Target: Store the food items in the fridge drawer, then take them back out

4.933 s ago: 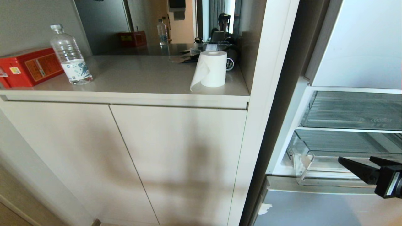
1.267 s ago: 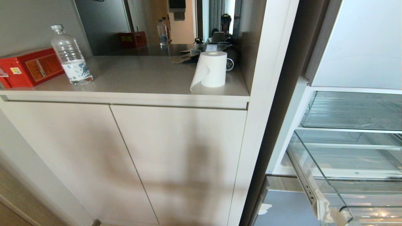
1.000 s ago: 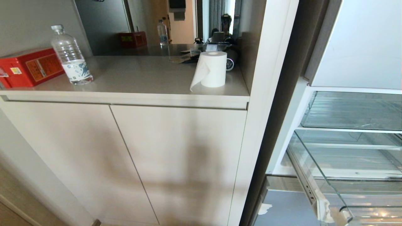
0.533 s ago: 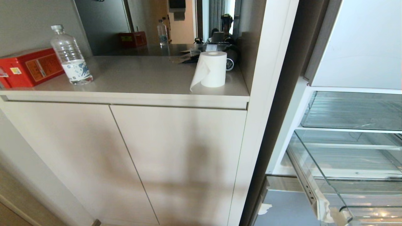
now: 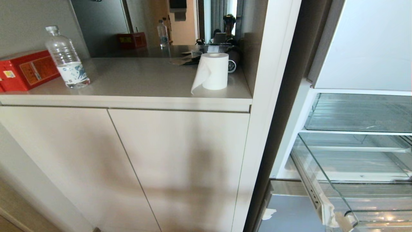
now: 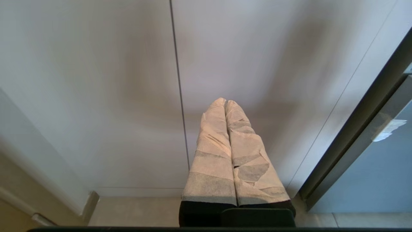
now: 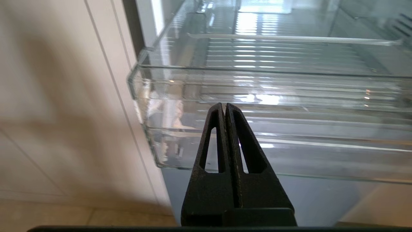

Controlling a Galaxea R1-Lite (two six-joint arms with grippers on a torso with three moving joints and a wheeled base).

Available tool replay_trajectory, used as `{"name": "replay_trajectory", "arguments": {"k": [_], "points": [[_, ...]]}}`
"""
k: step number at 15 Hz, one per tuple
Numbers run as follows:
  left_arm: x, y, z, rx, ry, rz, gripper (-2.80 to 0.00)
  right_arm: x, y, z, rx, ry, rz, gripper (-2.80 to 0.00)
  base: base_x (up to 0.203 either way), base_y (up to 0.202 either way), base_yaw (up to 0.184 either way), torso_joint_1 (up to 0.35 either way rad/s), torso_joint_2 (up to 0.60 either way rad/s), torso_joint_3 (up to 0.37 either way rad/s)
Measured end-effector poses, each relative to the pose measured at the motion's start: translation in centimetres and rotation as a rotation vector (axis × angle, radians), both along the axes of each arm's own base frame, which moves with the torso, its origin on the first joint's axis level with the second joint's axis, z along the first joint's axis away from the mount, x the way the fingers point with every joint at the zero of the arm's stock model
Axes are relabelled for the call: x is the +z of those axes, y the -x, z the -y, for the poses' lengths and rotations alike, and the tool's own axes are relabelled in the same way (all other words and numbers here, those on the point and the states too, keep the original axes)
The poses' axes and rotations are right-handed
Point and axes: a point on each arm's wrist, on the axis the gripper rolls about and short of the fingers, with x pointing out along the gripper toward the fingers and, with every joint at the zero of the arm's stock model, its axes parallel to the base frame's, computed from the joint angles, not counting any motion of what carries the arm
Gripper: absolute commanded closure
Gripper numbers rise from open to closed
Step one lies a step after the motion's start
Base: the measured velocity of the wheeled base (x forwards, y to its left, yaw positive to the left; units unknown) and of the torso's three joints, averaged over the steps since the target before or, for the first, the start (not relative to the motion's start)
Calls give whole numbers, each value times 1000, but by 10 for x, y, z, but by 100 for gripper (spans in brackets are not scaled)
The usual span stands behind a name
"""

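Right wrist view: right claw (image 7: 224, 108) closed before pulled-out fridge drawer (image 7: 273, 129).

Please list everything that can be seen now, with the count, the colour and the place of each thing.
fridge drawer: one, clear, pulled out at the lower right of the head view, nothing visible in it; white tape on its front corner.
upper fridge bin: one, clear, above the drawer, pushed in.
paper roll: one, white, upright on the counter near its right end.
water bottle: one, clear, upright on the counter's left part.
box: one, red, on the counter left of the bottle.
counter: one, beige, above two pale cabinet doors.
food items: none in view.
left gripper: white-taped fingers, shut, facing the cabinet doors.
right gripper: black fingers, shut, in front of the drawer.
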Motion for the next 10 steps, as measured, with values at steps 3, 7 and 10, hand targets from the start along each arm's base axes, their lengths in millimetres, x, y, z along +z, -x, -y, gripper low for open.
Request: {"name": "replay_trajectory", "arguments": {"k": [3,7,10], "points": [[0,0,0,0,0,0,0,-3,0,0,-1,12,-26,0,0,7,-163,5,2,4],[0,0,0,1,0,0,0,-3,0,0,0,16,-27,0,2,8,-175,3,1,-3],[0,0,0,0,0,0,0,-3,0,0,0,12,-27,0,0,7,-174,1,3,2]]}}
